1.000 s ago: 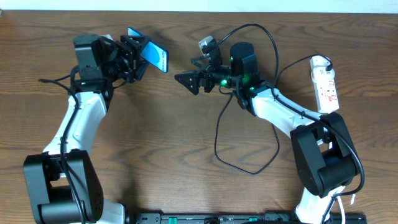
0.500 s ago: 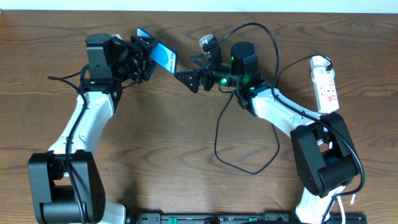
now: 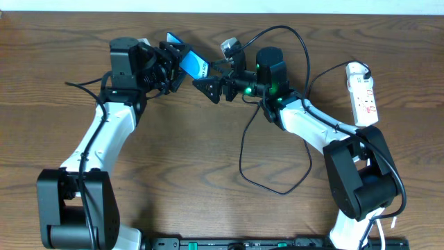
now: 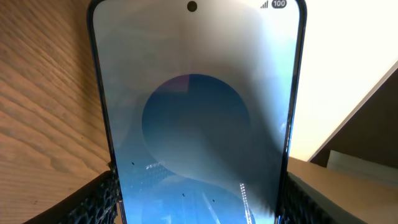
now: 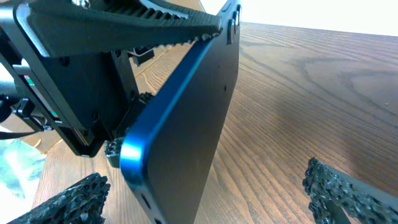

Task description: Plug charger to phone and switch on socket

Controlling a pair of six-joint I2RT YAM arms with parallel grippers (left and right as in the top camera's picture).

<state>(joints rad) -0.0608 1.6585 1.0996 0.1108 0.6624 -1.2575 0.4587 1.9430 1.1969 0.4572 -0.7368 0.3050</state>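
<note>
Phone [image 3: 190, 62]: off the tabletop [image 3: 173, 153], tilted, at the upper middle of the overhead view. Screen lit blue with a darker circle, as the left wrist view shows [image 4: 196, 124].

Left tool [image 3: 172, 60]: pinching the phone by its two long edges. A ribbed pad [image 4: 99, 199] presses on each side near the phone's lower end.

Right tool [image 3: 210, 78]: spread wide and facing the left tool. The free end of the phone lies just at its mouth. In the right wrist view the phone's blue edge and dark back [image 5: 199, 106] stand between the two ribbed fingers [image 5: 65, 202], apart from both. Nothing is held in this tool.

Charger [image 3: 243, 149]: thin black cable in a loose loop on the tabletop below the right arm. Its plug tip cannot be made out.

Socket [image 3: 362, 90]: white strip flat on the tabletop at the far right, just beyond the right arm's elbow. It is well apart from both tools and the phone.
</note>
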